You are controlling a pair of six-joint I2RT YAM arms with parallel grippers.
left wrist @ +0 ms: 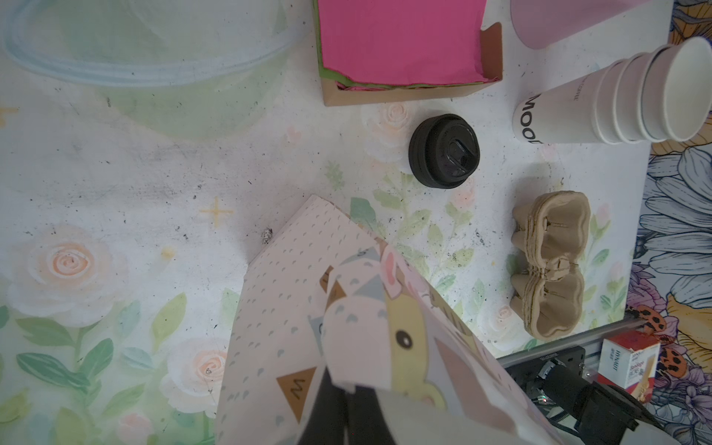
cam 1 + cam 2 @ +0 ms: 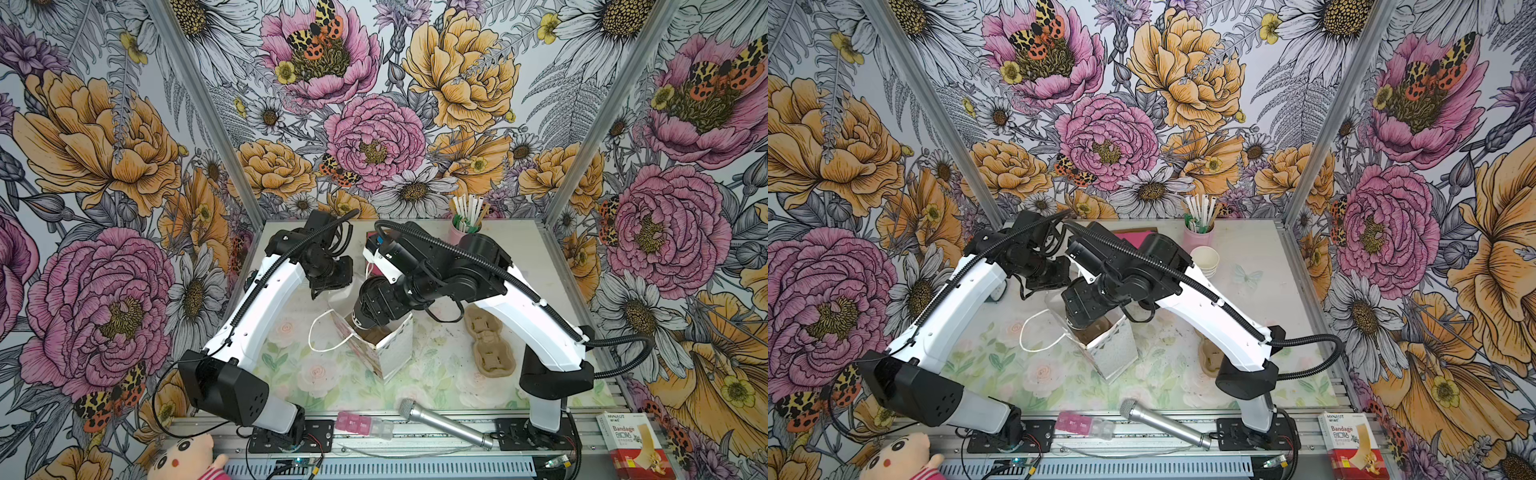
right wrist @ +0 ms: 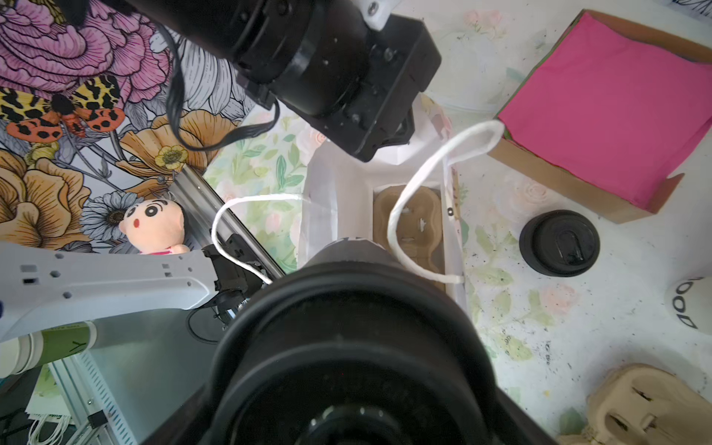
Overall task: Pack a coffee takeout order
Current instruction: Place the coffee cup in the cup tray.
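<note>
Floral walls all round, a floral mat [image 2: 291, 374] below, and the bag [image 2: 392, 351] stands open mid-table. Over on the far rim, the left gripper [image 1: 343, 385] is pinched tight on the bag's paper. Now the right gripper [image 2: 371, 309]: jaws spread wide around the cup [image 2: 357, 320], black lid [image 3: 346, 327] on, tilted bottom-first at the bag's mouth, above the carrier [image 3: 408, 219] inside. Back of the table, the pink napkin [image 1: 400, 42] lies in its box [image 1: 404, 94], with a spare lid [image 1: 444, 152] near it.

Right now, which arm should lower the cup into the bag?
Right. The right gripper holds the lidded cup over the open bag, while the left gripper is shut on the bag's rim.
</note>
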